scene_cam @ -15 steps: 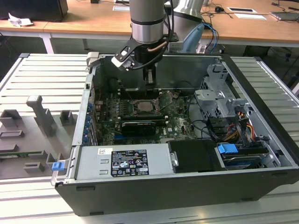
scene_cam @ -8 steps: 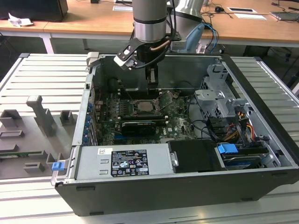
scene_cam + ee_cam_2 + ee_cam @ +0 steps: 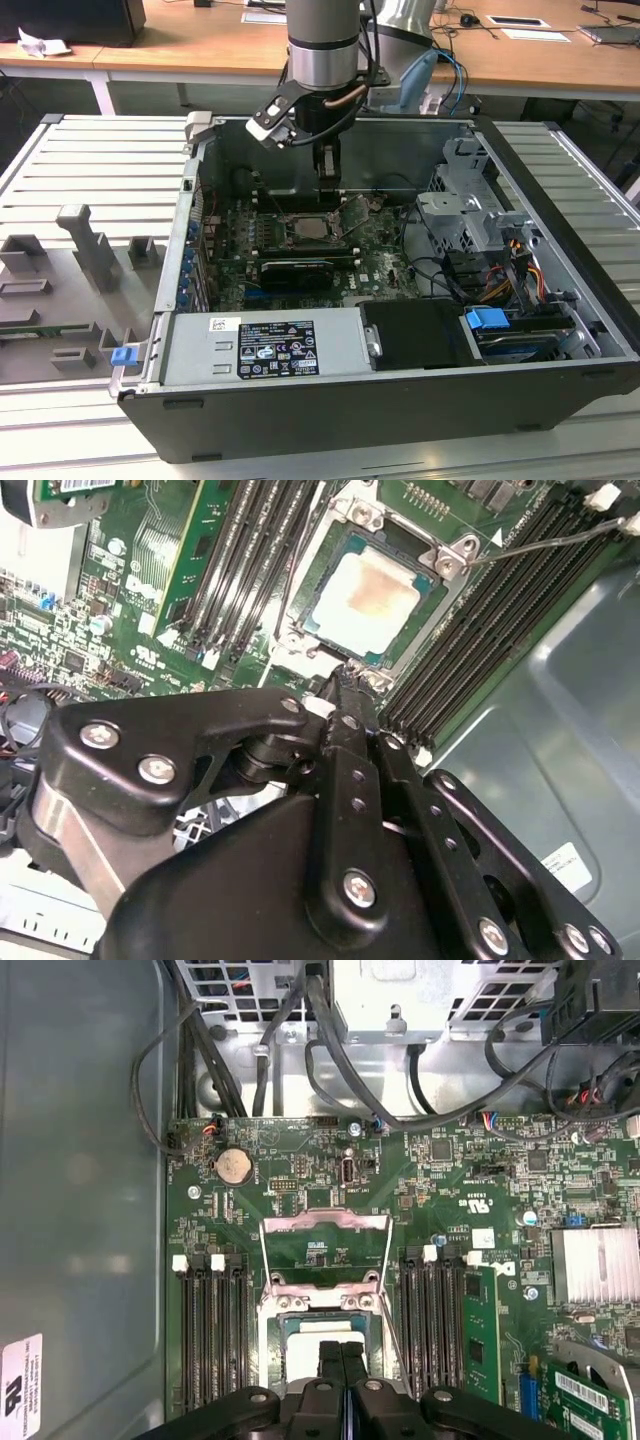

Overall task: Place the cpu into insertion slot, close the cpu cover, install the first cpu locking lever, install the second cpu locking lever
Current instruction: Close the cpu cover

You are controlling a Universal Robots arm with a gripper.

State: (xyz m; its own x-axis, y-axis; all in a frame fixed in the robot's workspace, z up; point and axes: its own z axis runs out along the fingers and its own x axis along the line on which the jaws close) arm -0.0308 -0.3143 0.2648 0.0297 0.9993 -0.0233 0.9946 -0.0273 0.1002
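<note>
Fingers together, cpu seated (cpu cover raised)

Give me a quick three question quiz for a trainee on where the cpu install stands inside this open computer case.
1. True or false: the cpu lies in the insertion slot.
2. In the first wrist view, the cpu cover is: A) swung up and open; B) shut over the chip; C) lying outside the case.
3. Fill in: the pincer, poised at the slot's edge, has its fingers ____.
Key: 1 true; 2 A; 3 shut.
</note>
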